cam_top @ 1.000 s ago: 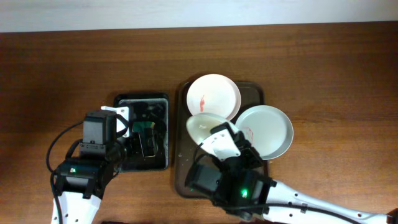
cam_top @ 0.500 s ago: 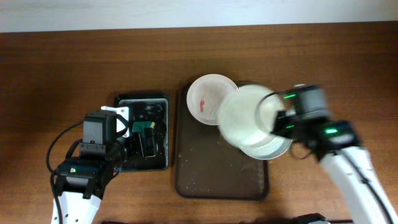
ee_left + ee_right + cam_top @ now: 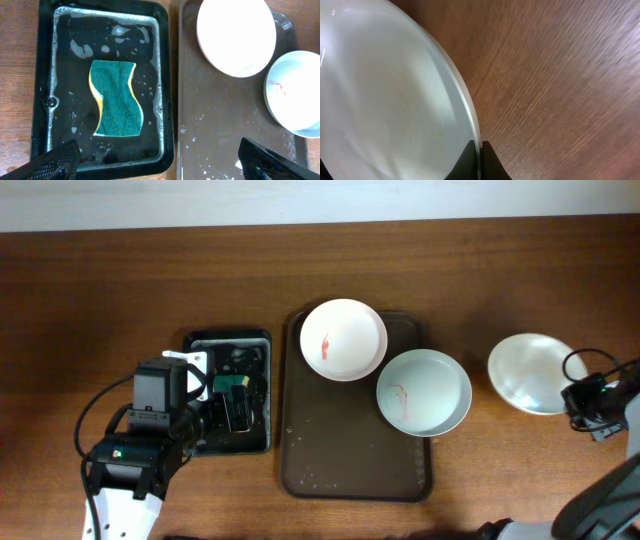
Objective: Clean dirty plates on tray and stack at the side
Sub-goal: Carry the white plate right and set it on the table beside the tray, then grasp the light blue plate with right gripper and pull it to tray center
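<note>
Overhead: right gripper [image 3: 590, 397] at far right edge, clamped on the rim of the held plate [image 3: 528, 372]. Plate lies to gripper's left, over bare table [image 3: 150, 280], well right of the tray [image 3: 350, 450]. Can't tell if touching wood. Two plates on tray w/ red smears: white plate [image 3: 343, 338] at back, pale plate [image 3: 423, 391] at right edge. Left gripper [image 3: 238, 408] over black tray [image 3: 228, 335].

Left wrist: jaws spread wide, holding nothing. Sponge [image 3: 115, 97] directly ahead, long axis pointing away from gripper, so fingers span its short width.

Right wrist: fingertips [image 3: 470, 155] pinch the rim at its near edge; wood beside. Likely next: set down, let go.
</note>
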`<state>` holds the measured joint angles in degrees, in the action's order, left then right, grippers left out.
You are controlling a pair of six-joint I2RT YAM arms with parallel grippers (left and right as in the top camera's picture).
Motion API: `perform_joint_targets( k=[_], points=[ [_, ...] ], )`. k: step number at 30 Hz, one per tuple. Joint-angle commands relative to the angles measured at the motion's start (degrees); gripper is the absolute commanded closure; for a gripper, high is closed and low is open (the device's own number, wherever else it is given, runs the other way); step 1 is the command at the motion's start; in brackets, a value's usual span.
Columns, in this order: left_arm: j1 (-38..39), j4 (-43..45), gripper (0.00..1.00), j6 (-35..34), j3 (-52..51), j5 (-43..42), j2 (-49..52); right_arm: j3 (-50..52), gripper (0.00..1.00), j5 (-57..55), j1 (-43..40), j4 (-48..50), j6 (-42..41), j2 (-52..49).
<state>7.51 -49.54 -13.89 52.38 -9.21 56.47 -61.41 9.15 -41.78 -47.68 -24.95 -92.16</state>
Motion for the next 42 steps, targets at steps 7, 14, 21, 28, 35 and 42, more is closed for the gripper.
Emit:
perform_joint_targets(
  k=[7,14,21,28,35,42],
  points=[
    [-0.28,0.15,0.01,0.74,0.26,0.22,-0.2,-0.92,0.45,8.33,1.42,0.39,4.44,3.04],
    [-0.28,0.15,0.01,0.74,0.26,0.2,-0.2,-0.68,0.46,1.4,23.19,-6.16,15.74,14.1],
    [-0.28,0.15,0.01,0.74,0.26,0.2,-0.2,1.73,0.51,-8.31,34.6,2.69,14.4,0.31],
    [-0.28,0.15,0.01,0.74,0.26,0.2,-0.2,1.77,0.96,-3.32,34.64,1.09,13.73,-4.92],
    [-0.28,0.15,0.01,0.74,0.26,0.2,-0.2,1.62,0.96,1.18,35.1,-11.67,12.57,7.74],
    [-0.28,0.15,0.01,0.74,0.26,0.2,-0.2,11.91,0.96,1.36,53.9,-10.14,4.07,13.6]
  ],
)
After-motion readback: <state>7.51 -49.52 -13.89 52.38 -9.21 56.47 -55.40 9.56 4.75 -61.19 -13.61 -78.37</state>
